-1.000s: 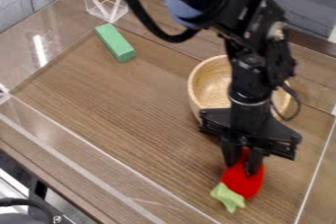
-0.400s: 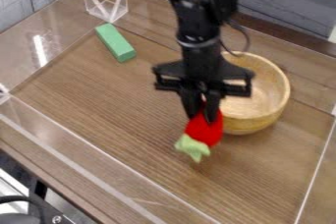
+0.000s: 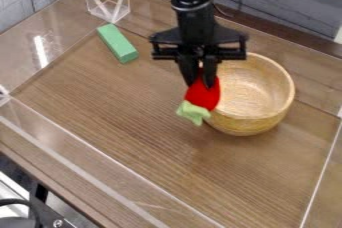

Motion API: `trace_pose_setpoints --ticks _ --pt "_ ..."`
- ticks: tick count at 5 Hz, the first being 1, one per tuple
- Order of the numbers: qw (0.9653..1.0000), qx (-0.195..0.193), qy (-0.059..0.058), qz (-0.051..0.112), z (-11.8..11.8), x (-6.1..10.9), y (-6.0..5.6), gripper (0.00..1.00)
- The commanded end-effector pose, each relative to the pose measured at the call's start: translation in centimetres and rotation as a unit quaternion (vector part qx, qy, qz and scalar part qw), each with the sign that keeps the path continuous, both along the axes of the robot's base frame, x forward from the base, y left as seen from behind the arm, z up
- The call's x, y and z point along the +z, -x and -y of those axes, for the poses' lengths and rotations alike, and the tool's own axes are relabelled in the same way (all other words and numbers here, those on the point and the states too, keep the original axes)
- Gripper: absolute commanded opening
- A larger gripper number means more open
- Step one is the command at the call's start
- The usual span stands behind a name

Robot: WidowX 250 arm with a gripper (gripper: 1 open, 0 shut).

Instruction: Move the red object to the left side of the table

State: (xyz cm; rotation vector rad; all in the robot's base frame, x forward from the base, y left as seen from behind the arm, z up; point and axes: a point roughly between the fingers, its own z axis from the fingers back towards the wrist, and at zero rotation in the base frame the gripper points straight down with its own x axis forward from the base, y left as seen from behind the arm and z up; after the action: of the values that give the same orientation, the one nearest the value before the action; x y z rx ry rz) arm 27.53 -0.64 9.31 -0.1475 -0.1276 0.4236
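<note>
In the single camera view, the hand [image 3: 202, 78] points almost straight down, its fingers clamped on the red object [image 3: 202, 94], which hangs clear of the worktop [image 3: 120, 132] with its green leafy end [image 3: 191, 113] lowest, tilted toward the near left. The fruit sits in front of the left rim of the wooden bowl [image 3: 254, 94], overlapping it in the picture; whether it touches the rim cannot be told.

A second ago the fruit lay on the wood near the right wall, nearer than the bowl, with the hand closing over it. Since then the hand has lifted it and carried it left and farther away, to about the middle of the worktop.

The green block [image 3: 116, 42] lies at the far left, unmoved, and a clear acrylic piece [image 3: 107, 8] stands beyond it by the far wall. The bowl has stayed put.
</note>
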Motion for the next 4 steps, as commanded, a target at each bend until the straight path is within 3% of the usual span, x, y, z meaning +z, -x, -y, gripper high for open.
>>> trace_pose_setpoints --ticks 1,2,4 --pt "0.9988 0.043 -0.007 0.023 -0.5 0.7 -1.0 0.0" --pt "0.9962 0.083 -0.011 0.023 -0.8 0.1 -0.9 0.0" --pt "0.9954 0.091 -0.02 0.02 -2.9 -3.5 -1.2 0.0"
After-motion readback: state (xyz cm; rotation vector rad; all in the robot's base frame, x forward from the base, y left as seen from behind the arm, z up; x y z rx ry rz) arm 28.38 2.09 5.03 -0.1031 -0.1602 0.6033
